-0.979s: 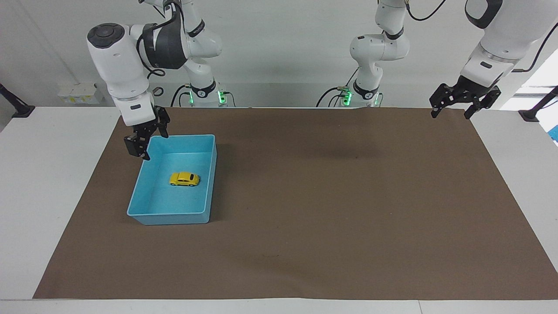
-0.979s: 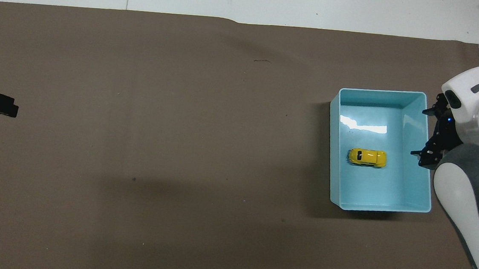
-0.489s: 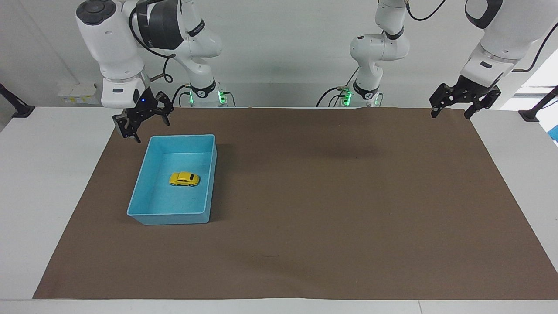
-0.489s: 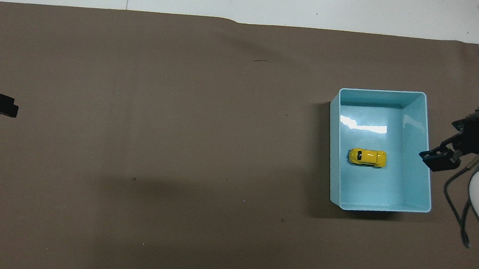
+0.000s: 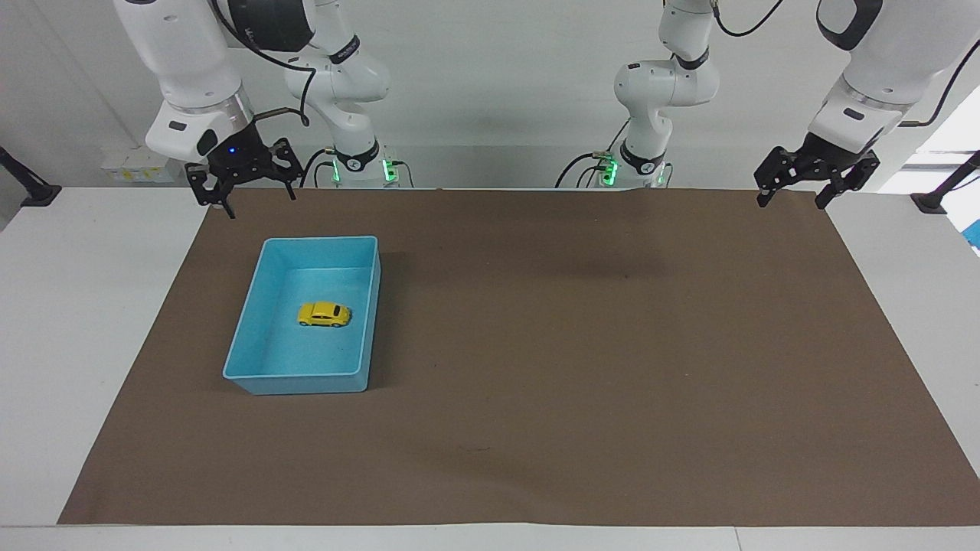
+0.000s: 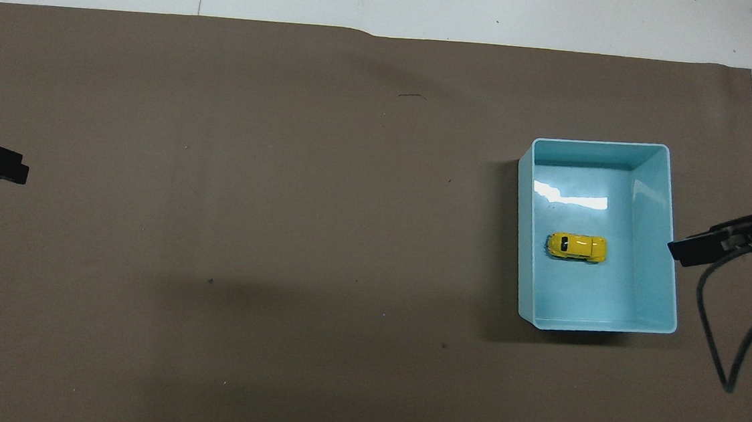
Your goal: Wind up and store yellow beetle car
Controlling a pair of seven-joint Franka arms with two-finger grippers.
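Figure: two-arm table scene, seen from the facing and overhead cameras. The yellow beetle car (image 5: 324, 314) sits on its wheels on the floor of the blue bin (image 5: 246, 313), near the middle of the bin and clear of all four walls; in the overhead view the same car (image 6: 576, 247) lies crosswise to the bin's long walls. The bin rests on the brown mat (image 5: 582, 367) toward my right arm's end of the table.

My right gripper (image 5: 243, 197) hangs high in the air over the bin's end of the mat, touching nothing. Its fingers point down and stand spread apart, released and empty. In the overhead view its dark body shows, beside the bin's outer long wall.

My left gripper (image 5: 815, 191) waits high over the mat's other end, well apart from the bin. Its fingers are likewise spread wide and hold nothing.
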